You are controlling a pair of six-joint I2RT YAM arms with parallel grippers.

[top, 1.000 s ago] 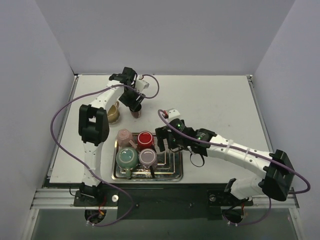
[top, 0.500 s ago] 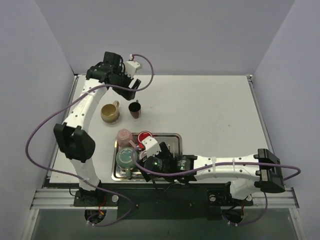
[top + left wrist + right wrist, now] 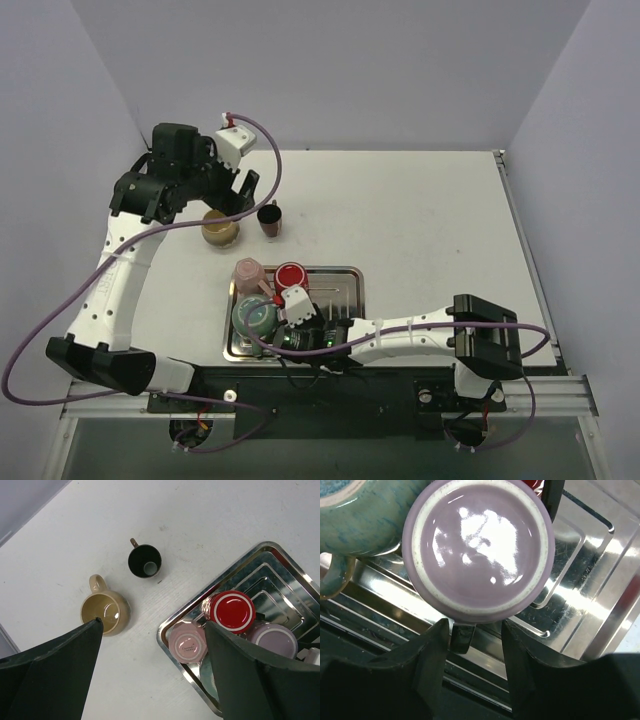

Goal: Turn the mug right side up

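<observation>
**A:** Where is the mug?

**B:** The lilac mug (image 3: 477,547) sits base-up in the steel tray (image 3: 590,580), just beside a teal mug (image 3: 355,515). Its handle (image 3: 461,639) juts toward the right pincer (image 3: 472,655).

**A:** Which step is this?

**B:** The approach to the grasp, I'd say. The right pincer is spread, one finger on each side of the handle (neither seems to touch it). Next it should close on the handle, lift the mug clear of its neighbours, then roll it upright.

**A:** And the other arm?

**B:** The left pincer (image 3: 153,625) hangs wide above the desk (image 3: 210,515), holding nothing.
</observation>
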